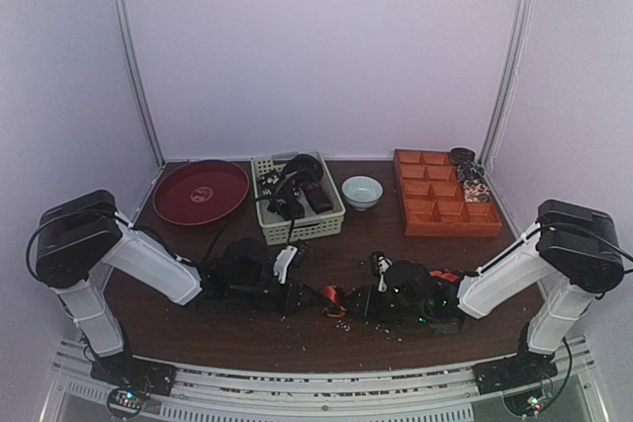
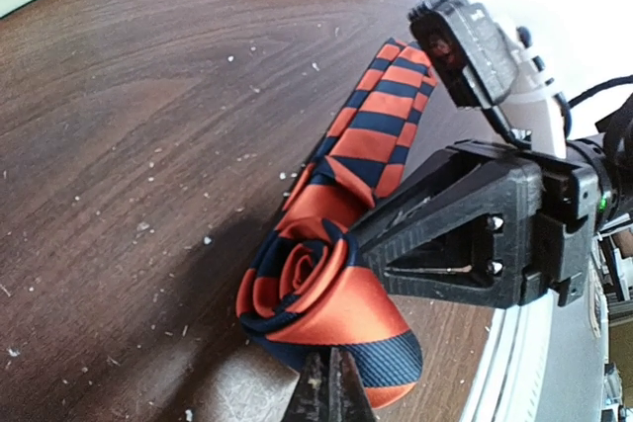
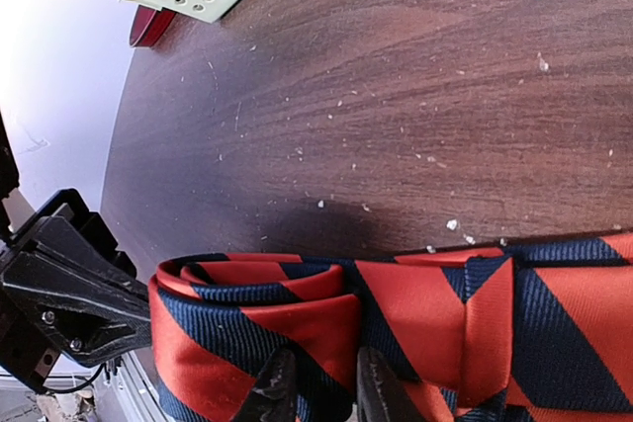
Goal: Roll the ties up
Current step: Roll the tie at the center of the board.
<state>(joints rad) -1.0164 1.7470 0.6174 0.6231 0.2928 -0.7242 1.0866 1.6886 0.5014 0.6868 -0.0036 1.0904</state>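
Left wrist view: the orange-and-navy striped tie (image 2: 316, 274) sits on the table (image 2: 148, 145). One end is wound into a tight spiral whose face is turned to this camera, and the flat tail runs away behind it. My left claw (image 2: 331, 387) is closed, tips together against the lower rim of the roll and touching the cloth. I cannot tell whether any fabric is pinched between them. From the right, a black finger of my other arm presses on the side of the roll.

Right wrist view: my right claw (image 3: 321, 392) stands slightly apart, with a fold of the roll between its two fingers, clamped on the tie. The striped tail stretches off to the right edge of the view. The black body of my left claw meets the roll's end at the left. Pale crumbs (image 3: 452, 225) dot the dark wood.

Top view: both arms reach low to the near middle of the table, and the tie lies between the two claws. Along the far edge, from left to right, stand a red plate (image 1: 201, 192), a pale basket (image 1: 307, 232) holding black headphones and other dark gadgets (image 1: 297, 195), a light bowl (image 1: 362, 191) and an orange tray (image 1: 450, 231) of compartments. Dark rolled pieces sit at the tray's far right corner, too small to make out.
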